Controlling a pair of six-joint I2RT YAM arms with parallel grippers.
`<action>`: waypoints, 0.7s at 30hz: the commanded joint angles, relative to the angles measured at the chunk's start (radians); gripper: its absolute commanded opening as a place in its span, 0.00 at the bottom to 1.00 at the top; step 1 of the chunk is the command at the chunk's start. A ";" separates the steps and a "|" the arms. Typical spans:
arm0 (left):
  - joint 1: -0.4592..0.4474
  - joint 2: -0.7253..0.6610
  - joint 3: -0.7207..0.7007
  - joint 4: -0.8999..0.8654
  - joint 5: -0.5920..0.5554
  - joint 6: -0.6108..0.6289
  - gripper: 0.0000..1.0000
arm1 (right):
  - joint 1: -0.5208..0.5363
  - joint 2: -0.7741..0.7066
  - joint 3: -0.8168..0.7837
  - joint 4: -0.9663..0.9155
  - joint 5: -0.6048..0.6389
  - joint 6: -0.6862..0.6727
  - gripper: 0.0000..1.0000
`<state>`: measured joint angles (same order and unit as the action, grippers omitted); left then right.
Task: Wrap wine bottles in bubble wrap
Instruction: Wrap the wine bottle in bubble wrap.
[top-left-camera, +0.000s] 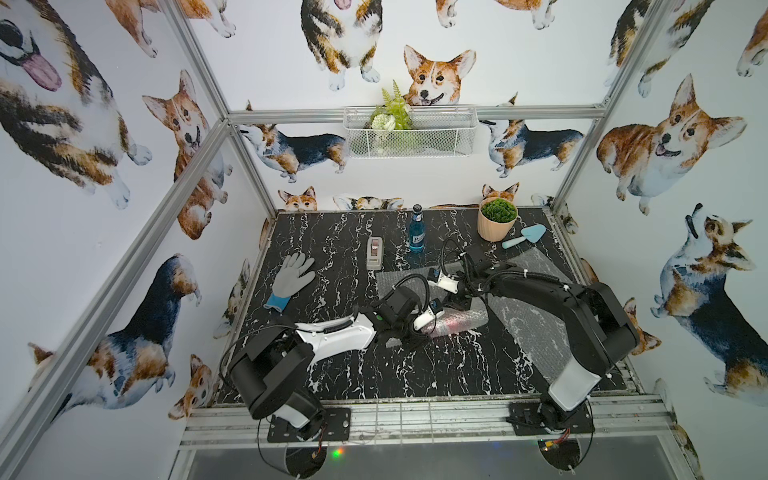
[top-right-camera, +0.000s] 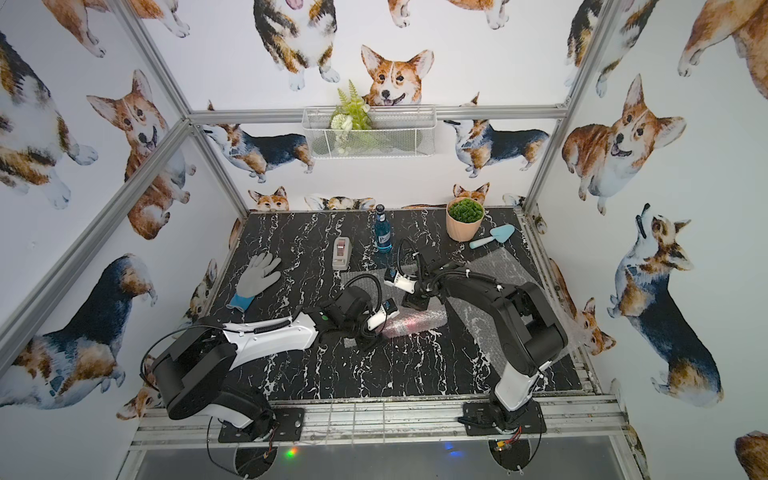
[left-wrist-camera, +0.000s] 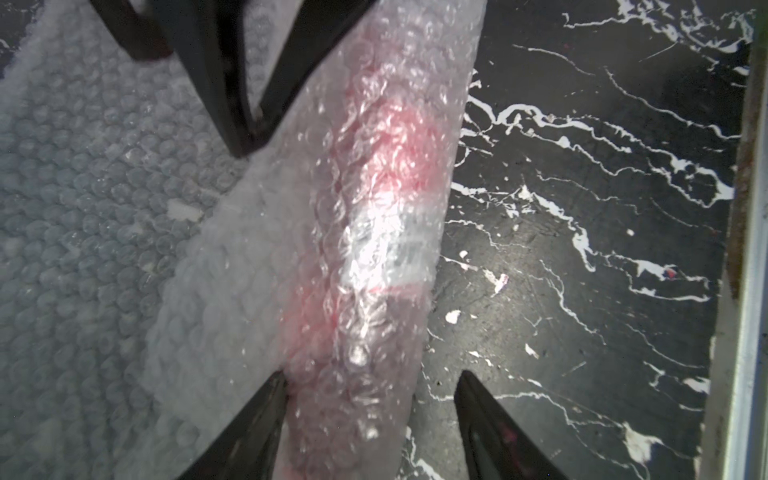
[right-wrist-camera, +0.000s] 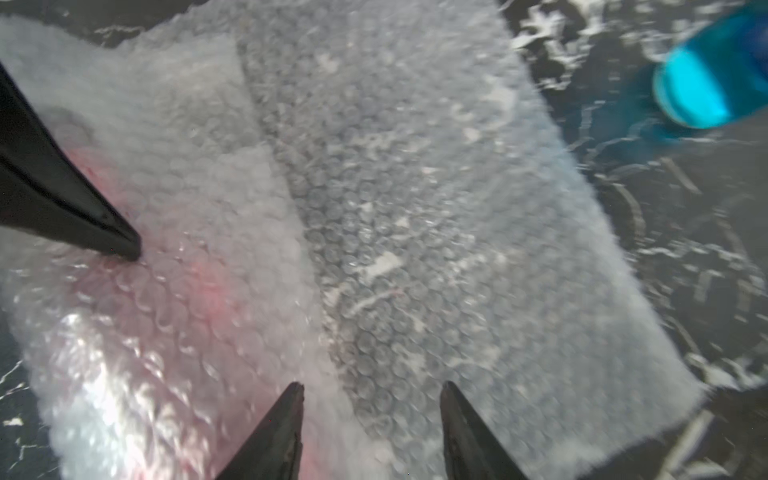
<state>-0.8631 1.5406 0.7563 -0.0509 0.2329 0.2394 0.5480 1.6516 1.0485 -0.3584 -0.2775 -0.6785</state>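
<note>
A red-pink wine bottle (left-wrist-camera: 395, 137) lies on its side, rolled in bubble wrap (top-left-camera: 455, 324), near the middle of the table in both top views. My left gripper (left-wrist-camera: 374, 374) is open and straddles one end of the roll; one finger touches the wrap and the other stands apart from it. My right gripper (right-wrist-camera: 372, 384) is open over the flat rest of that sheet (right-wrist-camera: 415, 208), right beside the roll. Its fingers (left-wrist-camera: 241, 141) show in the left wrist view. A blue wine bottle (top-left-camera: 416, 235) with a dark cap stands upright, unwrapped, at the back.
A second bubble wrap sheet (top-right-camera: 494, 266) lies under the right arm. A grey tape dispenser (top-left-camera: 375, 252) and a grey glove (top-left-camera: 291, 278) lie to the left. A plant pot (top-left-camera: 496, 220) and a blue trowel (top-left-camera: 524, 236) are at the back right.
</note>
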 joint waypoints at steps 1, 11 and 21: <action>0.012 0.020 0.016 -0.056 0.027 0.002 0.65 | -0.036 -0.122 -0.063 0.093 0.042 0.004 0.60; 0.035 0.027 0.031 -0.069 0.053 0.001 0.65 | -0.063 -0.469 -0.167 -0.143 -0.103 -0.107 0.69; 0.042 0.013 0.031 -0.070 0.070 0.008 0.65 | 0.084 -0.649 -0.487 0.083 0.023 -0.337 0.72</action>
<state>-0.8238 1.5684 0.7849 -0.1036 0.2832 0.2321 0.6018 1.0077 0.6144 -0.3988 -0.2993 -0.9108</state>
